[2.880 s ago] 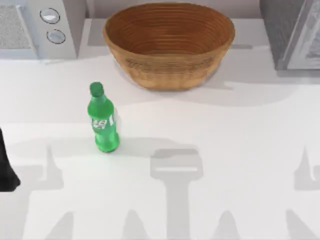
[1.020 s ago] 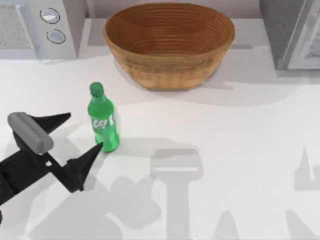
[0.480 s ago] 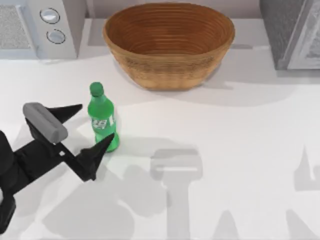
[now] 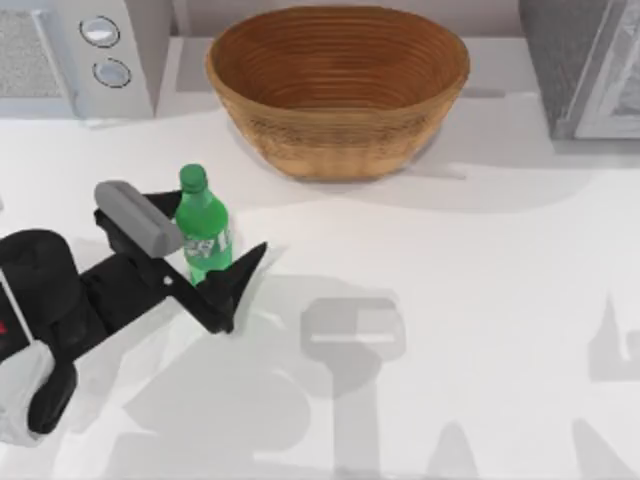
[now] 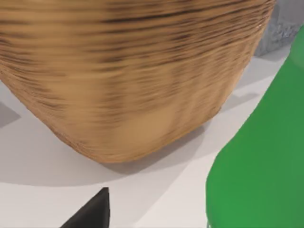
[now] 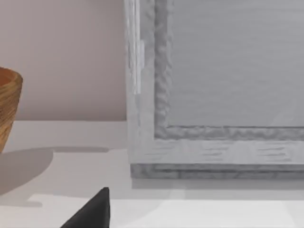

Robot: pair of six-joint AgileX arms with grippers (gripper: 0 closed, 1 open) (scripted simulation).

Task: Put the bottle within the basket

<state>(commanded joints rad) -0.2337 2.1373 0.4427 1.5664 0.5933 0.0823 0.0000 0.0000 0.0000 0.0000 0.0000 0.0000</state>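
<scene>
- Bottle (image 4: 204, 232) stands upright on the table (image 4: 480, 300), near the basket (image 4: 338, 85), on its front-left side and apart from it; nothing lies in the basket yet.
- Left gripper (image 4: 206, 243) is spread wide around the bottle's lower body, one finger (image 4: 235, 282) on the side away from the basket, the other on the basket side, partly hidden behind the wrist camera block (image 4: 137, 217). I cannot tell whether either finger touches the bottle.
- From the left wrist view the bottle's green wall (image 5: 261, 166) sits close and off to one side, with the basket wall (image 5: 128, 80) beyond it, so the bottle looks deep between the fingers but perhaps not centred.
- Step in hand, as I judge it: closing on the bottle. Centre the fingers about the body first, so neither one pushes it over as they close.
- Grip on the label band (image 4: 205, 243) or just below, not the narrow neck, and close gently; the plastic is likely to be slick and light.
- Lift straight up until the base is well above the basket rim before moving toward the basket, since the wall is tall and the bottle could catch it.
- Right arm is parked away from the bottle, its wrist camera facing a grey appliance (image 6: 213, 85) beside the basket.
</scene>
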